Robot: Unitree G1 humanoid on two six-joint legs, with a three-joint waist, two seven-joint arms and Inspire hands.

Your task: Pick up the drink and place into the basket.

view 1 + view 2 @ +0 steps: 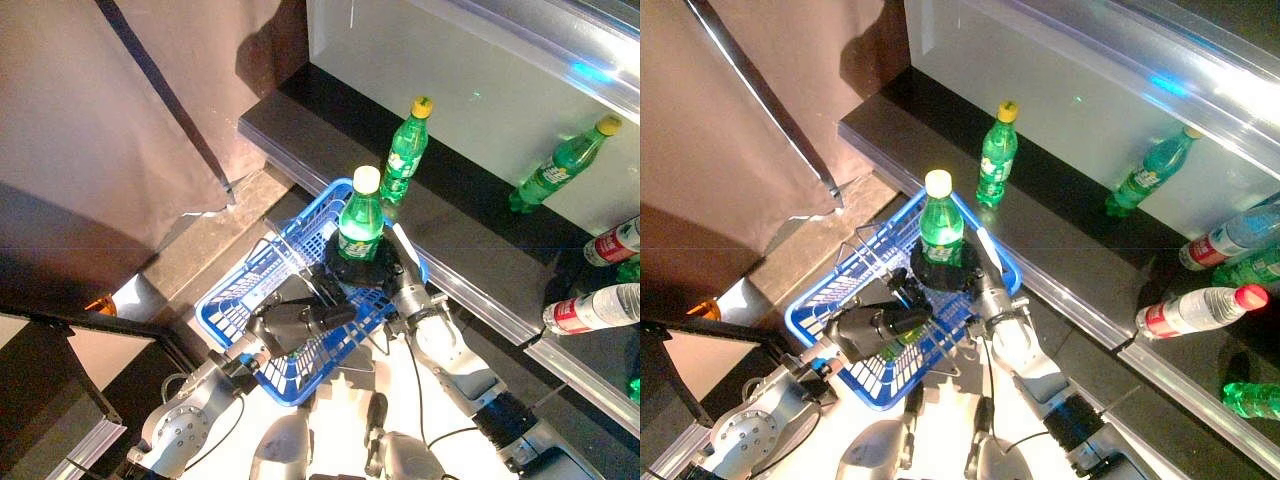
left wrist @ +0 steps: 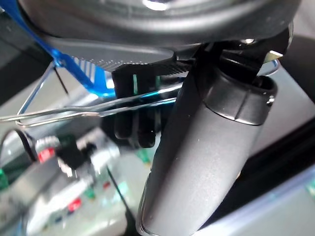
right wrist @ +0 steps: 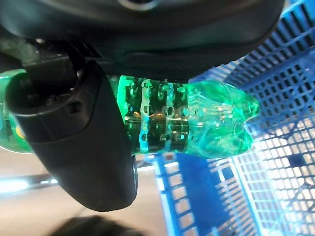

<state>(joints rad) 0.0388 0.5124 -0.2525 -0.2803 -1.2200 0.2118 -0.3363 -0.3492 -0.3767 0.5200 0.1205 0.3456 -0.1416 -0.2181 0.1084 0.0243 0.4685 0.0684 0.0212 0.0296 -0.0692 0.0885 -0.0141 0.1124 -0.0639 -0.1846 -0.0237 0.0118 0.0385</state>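
My right hand (image 1: 372,268) is shut on a green bottle with a yellow cap (image 1: 361,222) and holds it upright over the far end of the blue basket (image 1: 230,305). The right wrist view shows the bottle's green base (image 3: 211,123) in my curled fingers, above the basket's blue mesh (image 3: 275,162). My left hand (image 1: 295,322) is shut on the basket's thin wire handles (image 2: 88,112) and holds the basket up in front of me. The hand also shows in the right eye view (image 1: 875,328).
A second green bottle (image 1: 405,150) stands upright on the dark shelf ledge (image 1: 300,135) just beyond the basket. Another green bottle (image 1: 560,165) and red-labelled clear bottles (image 1: 595,308) stand on the shelf at the right. A brown curtain (image 1: 110,100) hangs at the left.
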